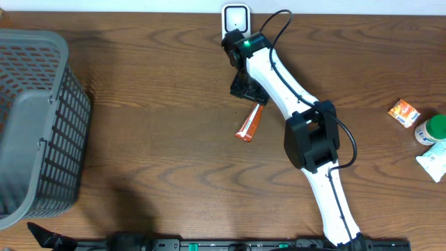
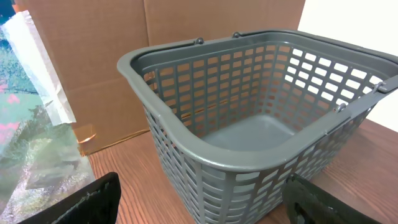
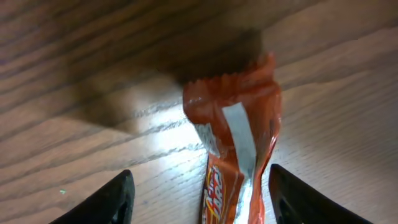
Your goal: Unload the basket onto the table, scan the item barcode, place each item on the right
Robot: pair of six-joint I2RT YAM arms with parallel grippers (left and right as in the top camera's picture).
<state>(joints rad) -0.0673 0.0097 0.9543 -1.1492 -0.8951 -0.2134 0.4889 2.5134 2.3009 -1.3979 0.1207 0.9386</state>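
Note:
An orange snack-bar wrapper (image 1: 249, 124) lies flat on the wooden table, its far end under my right gripper (image 1: 248, 89). In the right wrist view the wrapper (image 3: 239, 143) sits between the two black fingers of the right gripper (image 3: 200, 180). It is close to the right finger, with a wide gap of bare wood on the left. The jaws stand open around it and no barcode shows on the wrapper. My left gripper (image 2: 202, 186) is open and holds nothing, facing the grey basket (image 2: 130, 62). A white scanner-like device (image 1: 236, 17) stands at the table's back edge.
The grey basket (image 1: 66, 49) fills the left end of the table. At the far right lie a small orange pack (image 1: 403, 112), a green-capped bottle (image 1: 432, 130) and a white pouch (image 1: 435, 160). A cardboard box (image 2: 93, 50) and a plastic bag (image 2: 31, 124) stand beyond the basket.

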